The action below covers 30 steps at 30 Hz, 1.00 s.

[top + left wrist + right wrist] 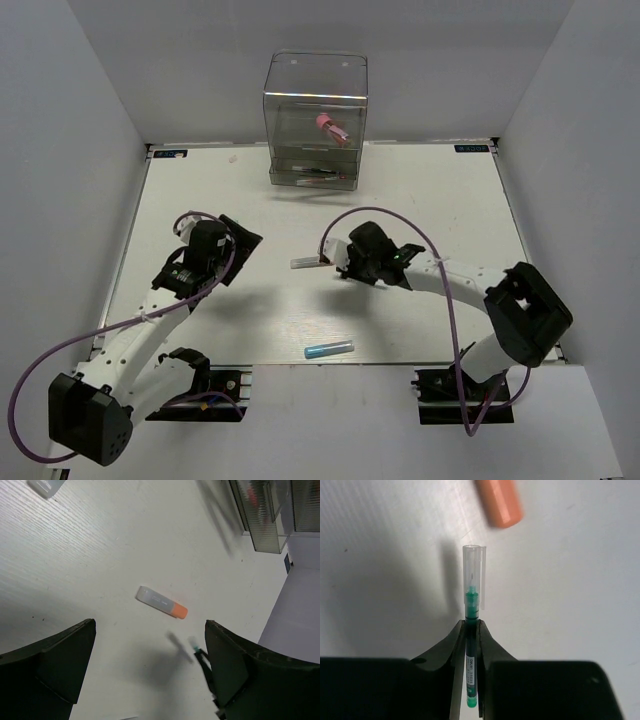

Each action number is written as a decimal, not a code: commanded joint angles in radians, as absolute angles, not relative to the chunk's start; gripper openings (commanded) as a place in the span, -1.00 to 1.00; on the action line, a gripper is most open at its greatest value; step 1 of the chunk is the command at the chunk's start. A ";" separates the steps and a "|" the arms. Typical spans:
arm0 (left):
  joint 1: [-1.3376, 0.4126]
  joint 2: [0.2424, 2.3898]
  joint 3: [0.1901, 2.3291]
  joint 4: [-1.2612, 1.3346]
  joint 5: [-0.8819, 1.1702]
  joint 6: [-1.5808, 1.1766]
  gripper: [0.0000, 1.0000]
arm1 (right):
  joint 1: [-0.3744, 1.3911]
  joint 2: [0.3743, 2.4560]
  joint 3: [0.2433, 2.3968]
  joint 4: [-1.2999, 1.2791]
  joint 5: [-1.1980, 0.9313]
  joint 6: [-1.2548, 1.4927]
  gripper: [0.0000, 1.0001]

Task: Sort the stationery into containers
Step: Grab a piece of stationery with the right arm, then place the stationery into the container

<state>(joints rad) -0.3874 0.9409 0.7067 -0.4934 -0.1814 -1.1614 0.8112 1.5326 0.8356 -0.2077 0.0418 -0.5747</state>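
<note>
- The thin dark green pen [471,604], clear-capped, is pinched by its barrel in the right jaws.
- The orange-and-grey marker [161,601] lies on the surface [100,545] just beyond the pen's cap.
- The left jaws are spread wide, holding nothing.
- The light blue marker [329,350] lies near the surface's front edge.

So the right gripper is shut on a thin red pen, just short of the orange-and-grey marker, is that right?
Not quite: the thin pen in the right gripper is dark green, not red, as the right wrist view shows; the rest holds.
</note>
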 commanded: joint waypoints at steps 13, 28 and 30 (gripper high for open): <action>-0.382 0.971 0.693 -0.488 -0.167 -1.167 0.99 | 0.634 1.735 1.354 0.153 -0.284 -0.979 -1.00; -0.382 0.953 0.684 -0.526 -0.196 -1.138 0.99 | 0.554 2.135 1.746 0.235 -0.272 -0.865 -1.00; -0.382 0.953 0.684 -0.526 -0.196 -1.138 0.99 | 0.545 2.157 1.753 0.227 -0.268 -0.868 -1.00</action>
<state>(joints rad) -0.3874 0.9733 0.6945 -0.5159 -0.1768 -1.1545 0.5579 2.1407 1.6936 0.1703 -0.2790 -0.8829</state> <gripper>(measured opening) 0.995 0.154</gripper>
